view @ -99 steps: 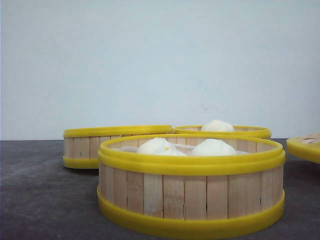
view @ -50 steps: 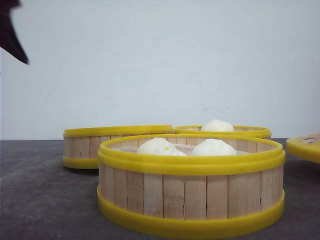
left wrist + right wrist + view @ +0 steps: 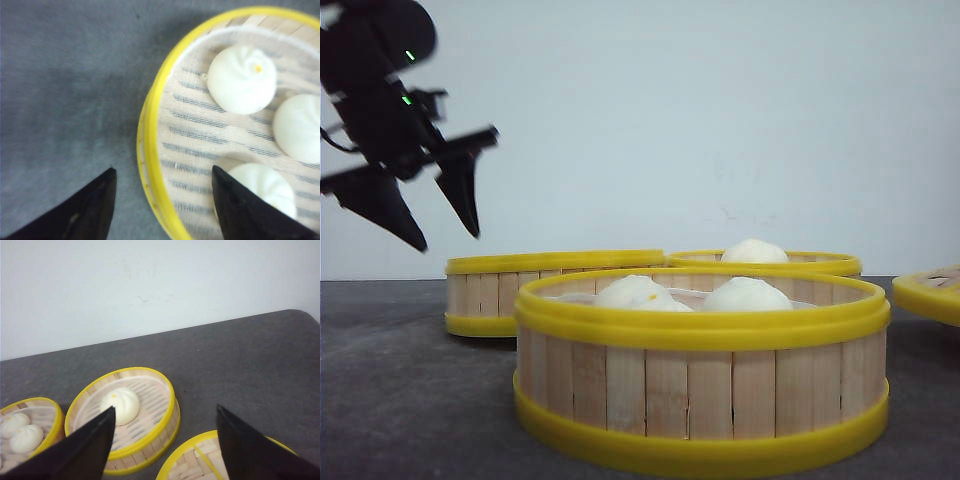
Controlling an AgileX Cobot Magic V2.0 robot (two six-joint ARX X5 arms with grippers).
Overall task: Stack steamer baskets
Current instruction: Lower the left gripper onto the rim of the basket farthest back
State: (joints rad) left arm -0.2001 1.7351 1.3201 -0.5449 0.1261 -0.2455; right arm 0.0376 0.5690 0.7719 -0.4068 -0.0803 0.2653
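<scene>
While the dark grey worktop [image 3: 400,400] carries everything, the nearest steamer basket [image 3: 703,370] stands in front, with three white buns [image 3: 748,294] inside. Behind it sit two more baskets: a left rear basket [image 3: 520,290] and a right rear basket [image 3: 820,264] holding one bun. A woven steamer lid's rim [image 3: 928,296] shows at the right edge. The left gripper [image 3: 448,236] hangs spread above the left rear basket, touching nothing. The right gripper [image 3: 165,417] is also spread, well above the worktop.
</scene>
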